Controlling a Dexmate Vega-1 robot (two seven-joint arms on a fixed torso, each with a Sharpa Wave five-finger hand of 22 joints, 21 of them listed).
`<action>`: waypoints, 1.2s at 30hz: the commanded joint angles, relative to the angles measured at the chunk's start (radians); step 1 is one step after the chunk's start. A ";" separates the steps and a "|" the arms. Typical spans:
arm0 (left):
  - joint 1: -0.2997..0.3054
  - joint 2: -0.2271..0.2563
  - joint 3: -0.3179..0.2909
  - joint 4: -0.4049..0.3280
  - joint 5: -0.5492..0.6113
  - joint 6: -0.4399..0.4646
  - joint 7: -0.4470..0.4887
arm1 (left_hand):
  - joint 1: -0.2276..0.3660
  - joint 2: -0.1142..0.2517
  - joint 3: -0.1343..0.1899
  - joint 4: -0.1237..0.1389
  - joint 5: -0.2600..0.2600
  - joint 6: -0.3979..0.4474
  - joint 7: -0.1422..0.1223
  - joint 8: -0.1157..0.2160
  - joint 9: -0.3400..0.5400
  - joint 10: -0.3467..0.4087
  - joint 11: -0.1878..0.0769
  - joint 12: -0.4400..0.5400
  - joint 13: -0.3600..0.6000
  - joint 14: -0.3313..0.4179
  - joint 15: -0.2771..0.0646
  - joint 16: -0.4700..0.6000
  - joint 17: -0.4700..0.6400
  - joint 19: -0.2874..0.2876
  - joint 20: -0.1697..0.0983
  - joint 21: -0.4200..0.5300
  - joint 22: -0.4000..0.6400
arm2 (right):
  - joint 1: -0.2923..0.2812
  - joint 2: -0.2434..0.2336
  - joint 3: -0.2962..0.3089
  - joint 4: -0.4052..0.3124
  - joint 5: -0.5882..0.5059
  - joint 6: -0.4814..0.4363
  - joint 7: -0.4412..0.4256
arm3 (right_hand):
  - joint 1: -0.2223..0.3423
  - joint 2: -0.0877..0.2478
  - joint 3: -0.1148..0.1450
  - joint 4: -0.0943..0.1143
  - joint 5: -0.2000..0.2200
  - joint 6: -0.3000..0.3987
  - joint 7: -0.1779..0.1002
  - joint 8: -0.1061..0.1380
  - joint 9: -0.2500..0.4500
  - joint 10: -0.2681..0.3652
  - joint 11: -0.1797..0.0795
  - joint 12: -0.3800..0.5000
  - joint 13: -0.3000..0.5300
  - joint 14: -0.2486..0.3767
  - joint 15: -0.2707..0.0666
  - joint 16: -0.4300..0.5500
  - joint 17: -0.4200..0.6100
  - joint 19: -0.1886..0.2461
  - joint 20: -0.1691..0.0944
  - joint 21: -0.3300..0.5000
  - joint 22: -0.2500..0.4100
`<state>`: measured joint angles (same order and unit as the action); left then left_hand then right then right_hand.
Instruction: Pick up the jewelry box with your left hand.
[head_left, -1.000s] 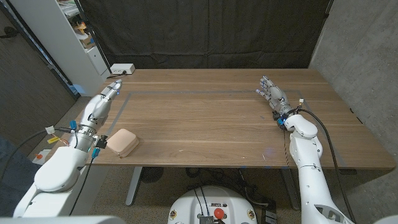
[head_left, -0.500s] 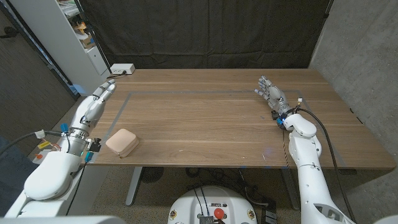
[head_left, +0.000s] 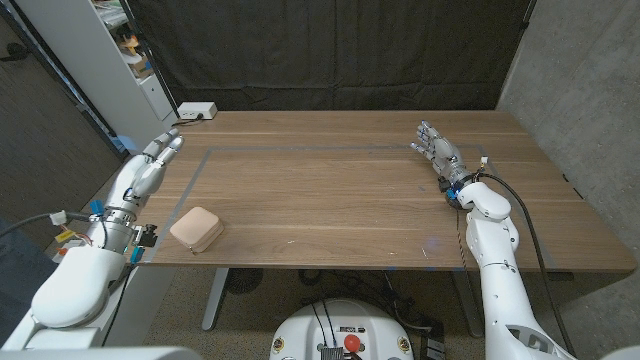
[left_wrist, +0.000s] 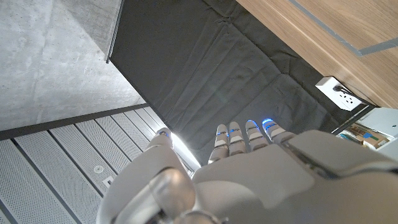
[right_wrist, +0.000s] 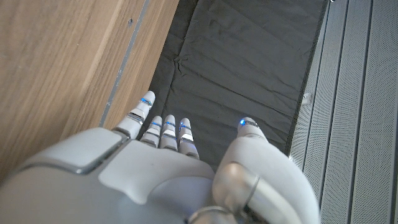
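Observation:
A small pink rounded jewelry box (head_left: 196, 229) lies near the front left edge of the wooden table (head_left: 350, 190) in the head view. My left hand (head_left: 152, 164) hangs off the table's left edge, behind and to the left of the box, fingers straight and empty. In the left wrist view the left hand (left_wrist: 249, 162) points its extended fingers at the dark curtain. My right hand (head_left: 437, 150) is over the far right of the table, fingers extended and holding nothing; the right wrist view shows the right hand (right_wrist: 168, 168) with straight fingers.
A white power strip (head_left: 197, 110) sits at the table's back left corner, also seen in the left wrist view as a white box (left_wrist: 341, 93). A white shelf unit (head_left: 125, 50) stands left of the table. A black curtain (head_left: 330, 50) hangs behind.
My left arm has shifted slightly to the left, still near the table's left edge. The box and the right hand have not moved.

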<state>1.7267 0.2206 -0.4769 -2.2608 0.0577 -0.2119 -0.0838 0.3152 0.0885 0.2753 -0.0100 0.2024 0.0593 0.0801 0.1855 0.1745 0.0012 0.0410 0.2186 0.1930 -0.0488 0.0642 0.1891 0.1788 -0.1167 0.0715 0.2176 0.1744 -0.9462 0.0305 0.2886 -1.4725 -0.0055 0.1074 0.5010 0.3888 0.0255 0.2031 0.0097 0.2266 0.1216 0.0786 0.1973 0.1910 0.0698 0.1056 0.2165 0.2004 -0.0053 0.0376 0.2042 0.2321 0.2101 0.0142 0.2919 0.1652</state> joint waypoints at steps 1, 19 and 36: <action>0.008 -0.011 -0.010 -0.027 0.072 0.015 0.014 | 0.005 0.004 0.001 -0.005 -0.004 0.007 0.003 0.008 0.005 0.006 0.004 0.005 0.003 0.010 0.004 0.006 0.004 0.006 0.001 -0.005 0.005 | 0.002 -0.001 0.005 0.005 0.003 -0.001 -0.001 | -0.005 0.006 -0.005 -0.002 0.006 0.004 -0.004 0.001 0.002 0.003 0.002 0.000 0.000 0.005 -0.001 0.004 0.003 0.011 -0.002 -0.003 0.003; 0.040 -0.036 -0.032 -0.059 0.176 0.001 0.036 | 0.009 0.006 0.003 -0.009 -0.003 0.018 -0.002 0.010 0.005 0.011 -0.002 0.005 0.003 0.017 -0.001 0.007 0.004 0.009 0.001 -0.007 0.005 | -0.001 0.003 -0.004 0.002 -0.002 0.009 -0.006 | -0.006 0.006 -0.007 -0.003 0.006 0.004 -0.004 0.001 0.002 0.004 0.002 -0.001 0.000 0.005 0.000 0.004 0.000 0.014 -0.002 -0.011 0.003; 0.056 -0.059 -0.040 -0.104 0.315 0.018 0.077 | 0.014 0.009 0.006 -0.014 -0.002 0.029 -0.004 0.012 0.005 0.016 -0.008 0.006 0.003 0.023 -0.005 0.007 0.004 0.012 0.000 -0.008 0.005 | 0.016 0.003 -0.005 0.024 0.000 0.009 -0.015 | -0.006 0.007 -0.007 -0.005 0.006 0.004 -0.004 0.001 0.002 0.006 0.002 -0.002 0.001 0.005 -0.001 0.003 -0.002 0.017 -0.003 -0.017 0.003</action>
<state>1.7724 0.1790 -0.5154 -2.3412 0.2716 -0.2003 -0.0433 0.3208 0.0940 0.2798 -0.0197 0.2024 0.0789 0.0712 0.1925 0.1745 0.0120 0.0303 0.2186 0.1930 -0.0296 0.0555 0.1891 0.1789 -0.1056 0.0716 0.2107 0.1744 -0.9413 0.0330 0.2871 -1.4644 -0.0057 0.1171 0.4911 0.3836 0.0306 0.1989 0.0056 0.2266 0.1216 0.0786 0.1973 0.1911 0.0697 0.1055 0.2166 0.2004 -0.0054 0.0374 0.2041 0.2275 0.2190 0.0125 0.2765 0.1651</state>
